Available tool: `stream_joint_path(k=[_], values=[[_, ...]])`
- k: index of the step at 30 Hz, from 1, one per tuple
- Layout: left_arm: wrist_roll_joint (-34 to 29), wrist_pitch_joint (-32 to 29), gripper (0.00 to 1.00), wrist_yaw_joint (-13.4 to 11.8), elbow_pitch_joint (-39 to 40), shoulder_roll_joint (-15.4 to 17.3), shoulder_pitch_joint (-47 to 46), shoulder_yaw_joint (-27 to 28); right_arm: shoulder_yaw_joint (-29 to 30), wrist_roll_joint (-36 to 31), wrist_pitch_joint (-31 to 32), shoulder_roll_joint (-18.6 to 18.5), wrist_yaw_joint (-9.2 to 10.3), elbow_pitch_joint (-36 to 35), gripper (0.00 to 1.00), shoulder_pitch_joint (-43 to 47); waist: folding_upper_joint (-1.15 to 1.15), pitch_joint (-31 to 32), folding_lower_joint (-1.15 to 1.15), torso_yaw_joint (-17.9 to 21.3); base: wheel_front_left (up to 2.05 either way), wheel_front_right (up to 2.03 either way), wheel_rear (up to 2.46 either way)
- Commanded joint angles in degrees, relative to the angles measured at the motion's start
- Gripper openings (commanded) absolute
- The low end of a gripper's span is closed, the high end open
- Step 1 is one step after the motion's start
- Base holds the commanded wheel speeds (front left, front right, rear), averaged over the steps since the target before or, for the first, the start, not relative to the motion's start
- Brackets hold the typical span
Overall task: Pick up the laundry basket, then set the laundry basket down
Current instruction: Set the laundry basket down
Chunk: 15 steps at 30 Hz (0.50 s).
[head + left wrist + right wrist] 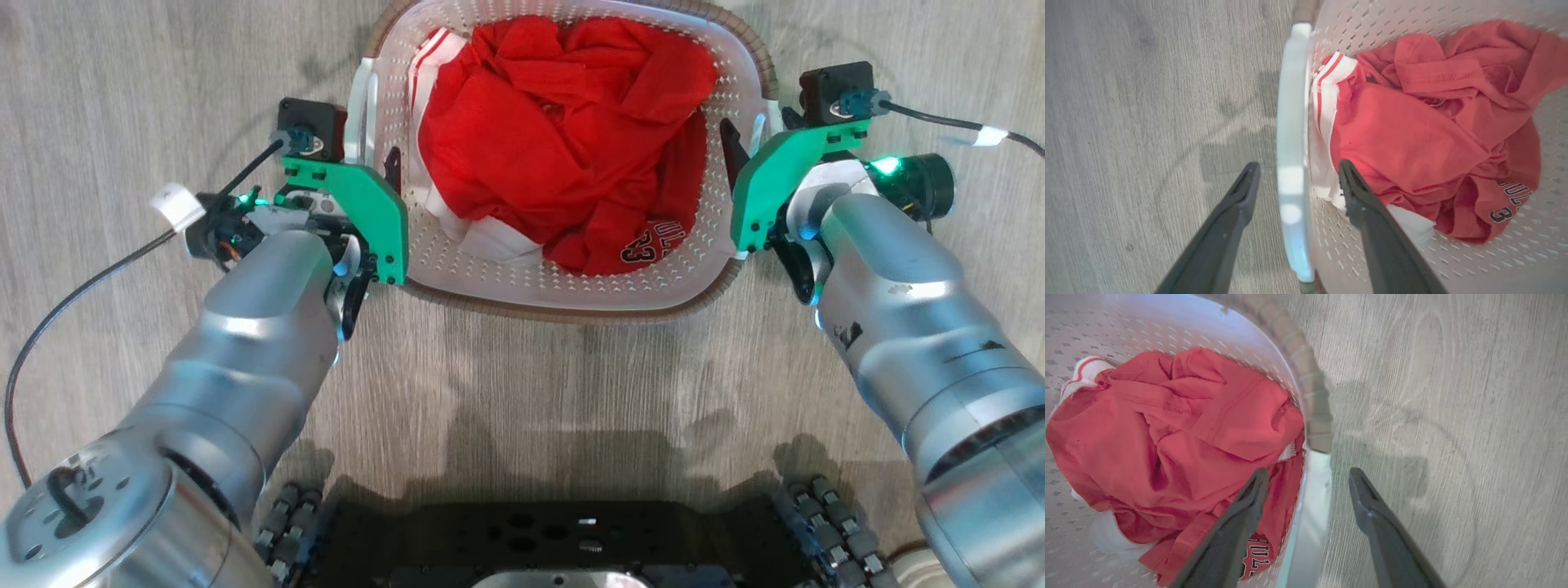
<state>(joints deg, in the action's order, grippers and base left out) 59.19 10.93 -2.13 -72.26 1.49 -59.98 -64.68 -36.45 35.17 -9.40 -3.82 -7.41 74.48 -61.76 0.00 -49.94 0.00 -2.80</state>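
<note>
Partly cropped, the laundry basket (571, 307) sits between left hand (1297, 164) and right hand (1308, 471), both splayed.

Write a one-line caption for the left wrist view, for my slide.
Open left gripper straddles the white side handle of the white perforated plastic laundry basket holding crumpled red clothing.
</note>
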Motion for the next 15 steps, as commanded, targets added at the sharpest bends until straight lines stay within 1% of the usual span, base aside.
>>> stream_joint_path(k=[1, 8, 15], values=[[0.72, 0.73, 1.0, -0.52, 0.2, 1.39, 0.85, 0.07, -0.25, -0.64, -0.86, 0.94, -0.08, -0.53, 1.0, 3.08, 0.0, 0.46, 0.0, 0.07, 0.0, 0.0, 0.0], [0.95, 2.9, 1.0, -0.84, -0.23, 1.39, 1.06, 0.38, -0.59, -0.75, -2.49, 0.94, -0.08, -0.53, 1.0, 2.68, 0.0, 2.95, 0.0, 0.44, 0.0, 0.0, 0.0], [0.44, 3.96, 1.0, -0.76, -0.71, 1.68, 1.85, 1.31, -0.55, -1.14, -4.43, 0.94, -0.08, -0.58, 1.0, 2.66, 0.0, 6.97, 0.0, 0.96, 0.0, 0.0, 0.0]])
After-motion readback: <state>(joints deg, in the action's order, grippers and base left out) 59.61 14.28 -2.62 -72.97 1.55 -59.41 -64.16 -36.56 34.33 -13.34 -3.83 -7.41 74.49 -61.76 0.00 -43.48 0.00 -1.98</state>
